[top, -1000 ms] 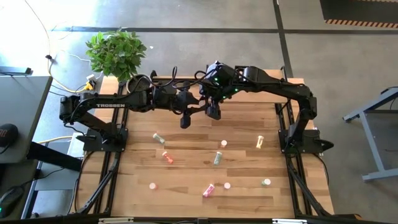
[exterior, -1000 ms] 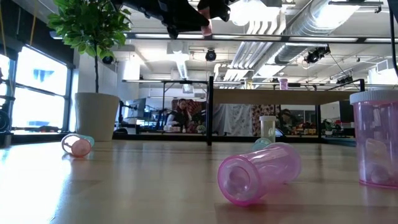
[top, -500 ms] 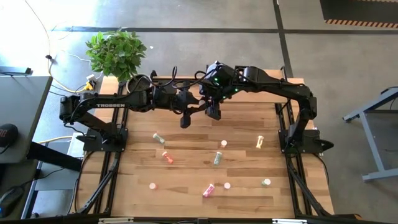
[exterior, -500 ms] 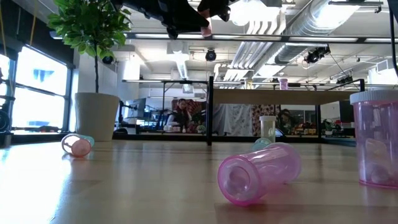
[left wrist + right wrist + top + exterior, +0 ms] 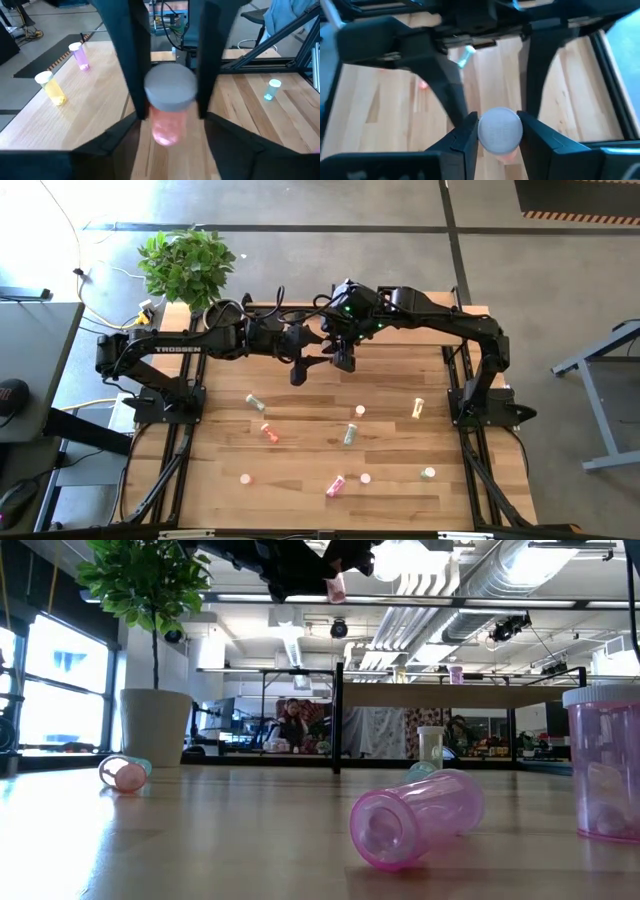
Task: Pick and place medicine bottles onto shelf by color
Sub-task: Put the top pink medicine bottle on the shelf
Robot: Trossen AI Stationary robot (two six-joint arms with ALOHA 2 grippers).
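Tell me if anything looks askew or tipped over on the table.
Yes. Several small bottles lie on their sides on the striped wooden tabletop, including a pink translucent bottle near the front and an orange-red bottle, while a yellow bottle lies toward the right.

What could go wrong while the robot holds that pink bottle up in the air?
1. The right gripper pinches the pink bottle near its cap, high above the table. If the bottle slips, it could fall and roll away.
2. The left gripper is open but sits very close around the bottle, so it might bump the bottle loose when it pulls back.
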